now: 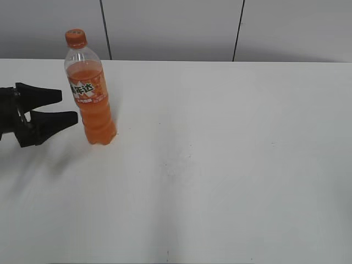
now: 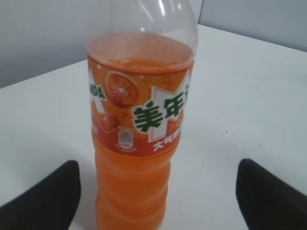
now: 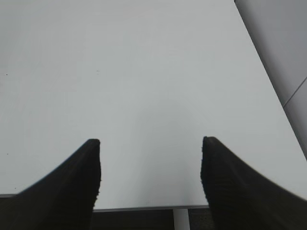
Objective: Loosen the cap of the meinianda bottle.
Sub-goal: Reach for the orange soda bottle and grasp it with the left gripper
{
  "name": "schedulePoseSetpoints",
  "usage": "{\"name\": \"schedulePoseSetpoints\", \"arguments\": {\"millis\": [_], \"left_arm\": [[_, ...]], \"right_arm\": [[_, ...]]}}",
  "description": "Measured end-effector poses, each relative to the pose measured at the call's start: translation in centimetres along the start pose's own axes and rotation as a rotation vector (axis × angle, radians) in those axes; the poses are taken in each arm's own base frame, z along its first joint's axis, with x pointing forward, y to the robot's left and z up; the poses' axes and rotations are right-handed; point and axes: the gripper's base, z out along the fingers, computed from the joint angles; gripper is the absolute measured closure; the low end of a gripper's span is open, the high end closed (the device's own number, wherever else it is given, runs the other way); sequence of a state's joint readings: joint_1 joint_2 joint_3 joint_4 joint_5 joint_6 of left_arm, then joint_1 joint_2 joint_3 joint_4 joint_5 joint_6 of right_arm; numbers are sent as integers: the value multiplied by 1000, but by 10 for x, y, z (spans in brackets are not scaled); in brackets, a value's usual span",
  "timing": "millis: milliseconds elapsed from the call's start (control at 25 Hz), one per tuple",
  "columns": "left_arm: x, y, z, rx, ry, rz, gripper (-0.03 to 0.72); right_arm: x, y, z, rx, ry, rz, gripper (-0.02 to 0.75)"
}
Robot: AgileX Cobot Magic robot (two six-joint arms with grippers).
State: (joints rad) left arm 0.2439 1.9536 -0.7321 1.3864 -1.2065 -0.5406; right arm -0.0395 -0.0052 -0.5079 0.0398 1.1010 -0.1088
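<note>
Exterior view: ribbed orange cap (image 1: 75,38) tops clear plastic meinianda bottle (image 1: 91,96).

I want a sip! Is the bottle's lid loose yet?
Not yet. The cap sits on the meinianda bottle, which stands upright on the table. The left gripper is open beside the bottle, not touching it. The right gripper is open over bare table. Gripping and twisting are left.

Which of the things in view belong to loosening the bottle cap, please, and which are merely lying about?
For the job:
- meinianda bottle
- cap
- left gripper, open beside the bottle
- right gripper, open over bare table

Merely there:
- white table
</note>
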Motion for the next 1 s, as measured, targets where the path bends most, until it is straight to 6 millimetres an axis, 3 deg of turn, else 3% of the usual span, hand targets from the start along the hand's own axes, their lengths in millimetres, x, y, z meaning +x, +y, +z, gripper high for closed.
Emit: {"name": "schedulePoseSetpoints", "arguments": {"millis": [200,480,800,1000], "left_arm": [[1,25,15,63,27,7,98],[1,44,43,170,74,26,97],[7,51,79,261,105,28,99],[9,50,85,278,110,30,115]], "right_arm": [[0,0,0,0,0,0,245],[0,0,0,0,0,0,245],[0,0,0,0,0,0,245],[0,0,0,0,0,0,245]]}}
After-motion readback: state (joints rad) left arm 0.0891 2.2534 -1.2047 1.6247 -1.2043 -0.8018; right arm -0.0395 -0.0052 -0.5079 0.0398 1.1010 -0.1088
